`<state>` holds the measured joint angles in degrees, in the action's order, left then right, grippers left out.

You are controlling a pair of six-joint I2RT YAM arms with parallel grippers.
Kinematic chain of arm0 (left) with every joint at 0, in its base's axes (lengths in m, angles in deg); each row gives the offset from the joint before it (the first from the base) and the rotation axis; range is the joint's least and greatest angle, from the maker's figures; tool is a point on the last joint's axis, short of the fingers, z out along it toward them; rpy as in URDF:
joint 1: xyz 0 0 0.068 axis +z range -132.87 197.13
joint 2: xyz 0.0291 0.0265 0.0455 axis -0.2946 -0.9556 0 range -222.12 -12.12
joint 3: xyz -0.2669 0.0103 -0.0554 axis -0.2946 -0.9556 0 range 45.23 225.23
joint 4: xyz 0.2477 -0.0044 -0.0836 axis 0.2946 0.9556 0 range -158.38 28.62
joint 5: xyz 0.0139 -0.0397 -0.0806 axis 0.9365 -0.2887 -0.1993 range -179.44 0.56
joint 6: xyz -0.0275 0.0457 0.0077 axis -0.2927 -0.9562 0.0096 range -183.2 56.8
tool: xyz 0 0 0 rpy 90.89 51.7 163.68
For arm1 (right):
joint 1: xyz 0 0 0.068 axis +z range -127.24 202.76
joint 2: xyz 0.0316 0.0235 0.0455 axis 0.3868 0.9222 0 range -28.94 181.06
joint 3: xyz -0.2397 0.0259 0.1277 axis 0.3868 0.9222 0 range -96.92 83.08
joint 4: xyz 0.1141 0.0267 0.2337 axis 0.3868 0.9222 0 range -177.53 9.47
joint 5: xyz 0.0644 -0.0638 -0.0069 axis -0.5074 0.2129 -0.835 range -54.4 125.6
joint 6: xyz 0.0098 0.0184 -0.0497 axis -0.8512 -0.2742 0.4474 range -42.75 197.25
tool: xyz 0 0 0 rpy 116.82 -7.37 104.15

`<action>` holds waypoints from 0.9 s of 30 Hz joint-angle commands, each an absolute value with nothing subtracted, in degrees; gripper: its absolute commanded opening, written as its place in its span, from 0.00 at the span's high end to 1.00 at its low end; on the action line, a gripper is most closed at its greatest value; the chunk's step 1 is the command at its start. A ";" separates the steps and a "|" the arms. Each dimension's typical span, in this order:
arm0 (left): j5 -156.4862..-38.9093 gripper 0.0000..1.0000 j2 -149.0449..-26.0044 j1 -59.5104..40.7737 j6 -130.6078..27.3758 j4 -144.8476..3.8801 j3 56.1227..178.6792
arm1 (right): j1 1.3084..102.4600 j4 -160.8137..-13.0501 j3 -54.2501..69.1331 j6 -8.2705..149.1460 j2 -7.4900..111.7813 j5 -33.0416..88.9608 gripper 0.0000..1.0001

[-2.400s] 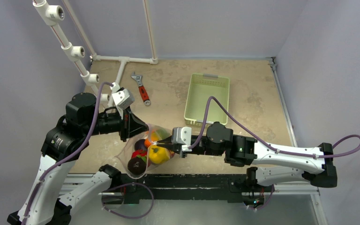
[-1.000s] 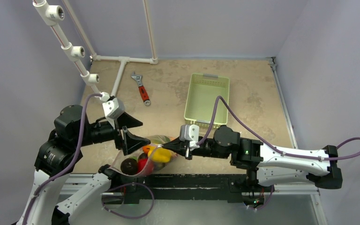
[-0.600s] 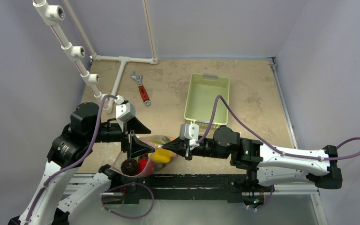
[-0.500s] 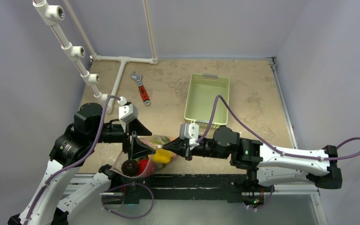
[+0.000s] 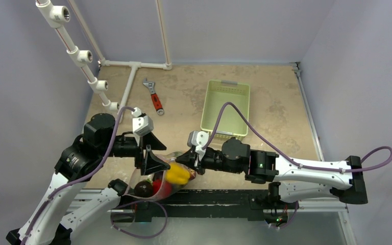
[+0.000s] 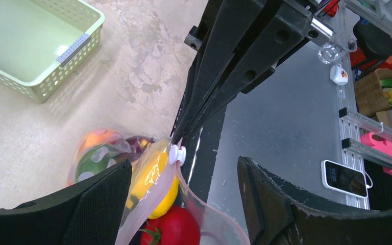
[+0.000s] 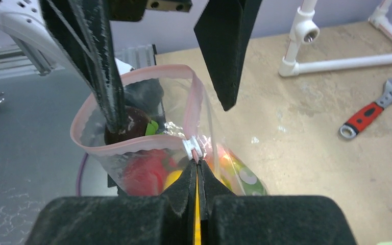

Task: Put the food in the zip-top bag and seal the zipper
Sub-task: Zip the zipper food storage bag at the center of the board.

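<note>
The clear zip-top bag [image 5: 150, 190] hangs at the table's front edge, its mouth gaping. Inside it lie the food pieces: a yellow pepper [image 5: 176, 174], a red tomato [image 6: 176, 227], a dark round one [image 7: 132, 122] and an orange piece [image 6: 99, 140]. My right gripper [image 7: 196, 163] is shut on the bag's pink zipper [image 7: 132, 145], right behind the white slider [image 7: 192, 148]. My left gripper [image 5: 162, 152] is open. Its fingers [image 6: 97, 204] straddle the bag's mouth, and one finger reaches over the mouth in the right wrist view.
A pale green mesh basket [image 5: 224, 104] stands at the back right. A red-handled wrench [image 5: 154, 97] lies near the white pipe frame [image 5: 132, 66] at the back left. A black rail [image 5: 209, 196] runs under the table's front edge.
My left gripper has moved down and toward the front edge, onto the bag's mouth. My right gripper has come down a little with the bag's edge.
</note>
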<state>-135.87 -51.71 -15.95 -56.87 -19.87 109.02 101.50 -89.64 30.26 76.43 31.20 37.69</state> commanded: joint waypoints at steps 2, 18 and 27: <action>-132.37 0.26 -51.76 -17.38 -58.42 -19.79 108.69 | 101.41 -89.10 25.79 72.60 31.01 42.16 1.00; -126.85 0.31 -52.49 -18.11 -59.77 -19.20 109.98 | 101.42 -90.58 23.11 71.46 29.92 44.00 1.00; -127.57 0.44 -52.90 -18.11 -60.04 -18.30 110.63 | 101.42 -91.20 21.46 68.13 30.74 49.47 1.00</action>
